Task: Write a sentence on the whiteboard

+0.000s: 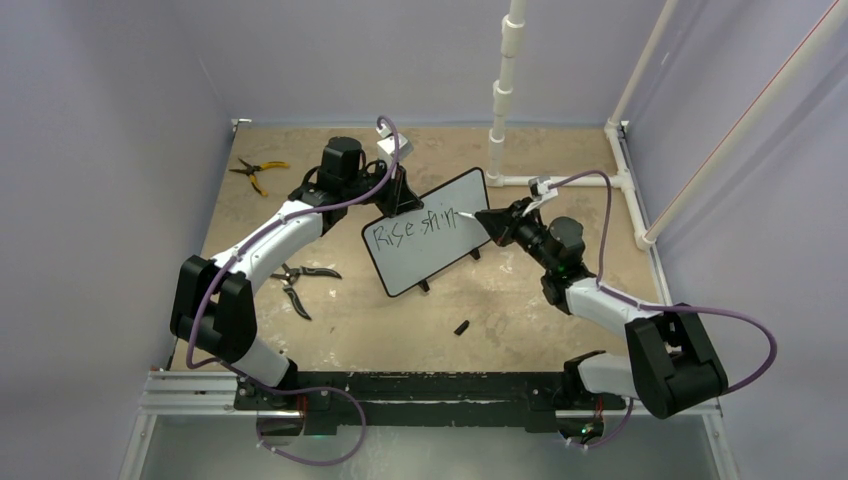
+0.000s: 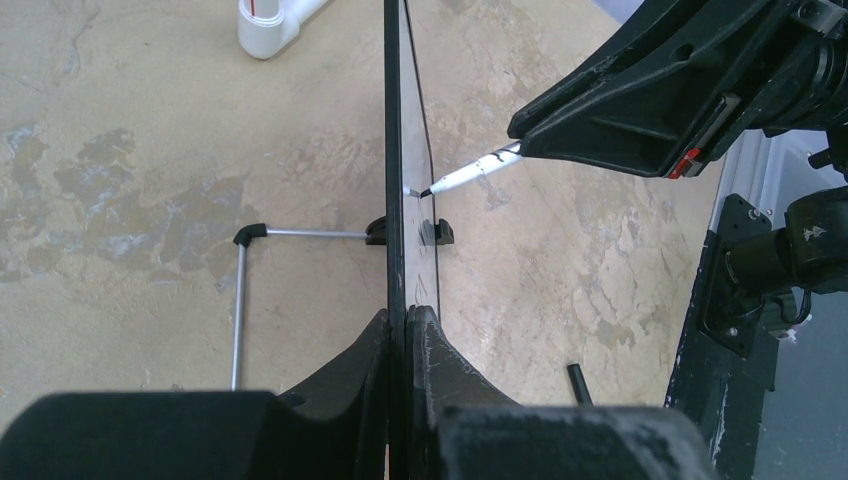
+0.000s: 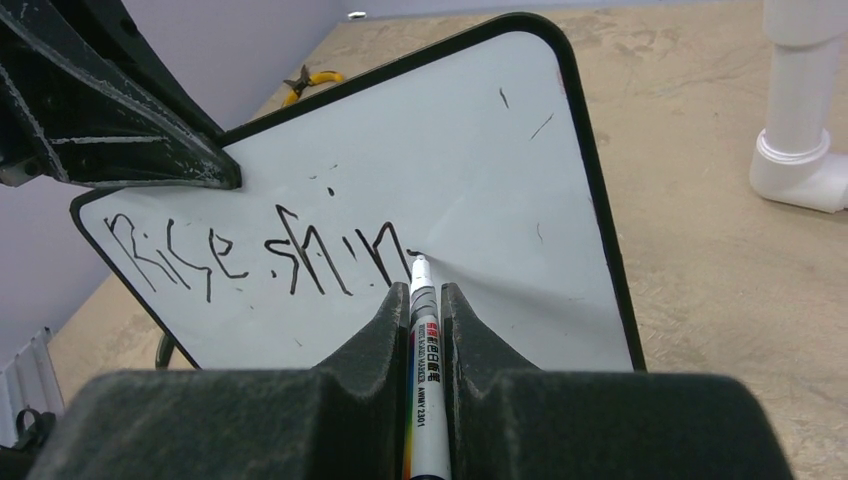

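— What's at the left of the overhead frame?
— The left claw (image 1: 398,195), clenched on the top edge of the whiteboard (image 1: 440,255). The board stands slanted at frame centre on the tabletop (image 1: 520,300).
— And the writing?
— The sentence (image 1: 412,230) reads "Rise shin". Just right of it, the marker (image 1: 468,213) tip touches the board, and the right claw (image 1: 492,222) is grasping that marker.

The whiteboard (image 1: 430,245) stands in the middle of the desk (image 1: 540,310), with the left pincer (image 2: 405,322) clamped on its top edge. From the right, the marker (image 2: 470,172) in the right pincer (image 3: 425,305) touches its face at the end of the sentence (image 3: 260,255). Near pliers (image 1: 300,280) lie left of it, far pliers (image 1: 255,172) behind-left, a cap (image 1: 462,327) in front.
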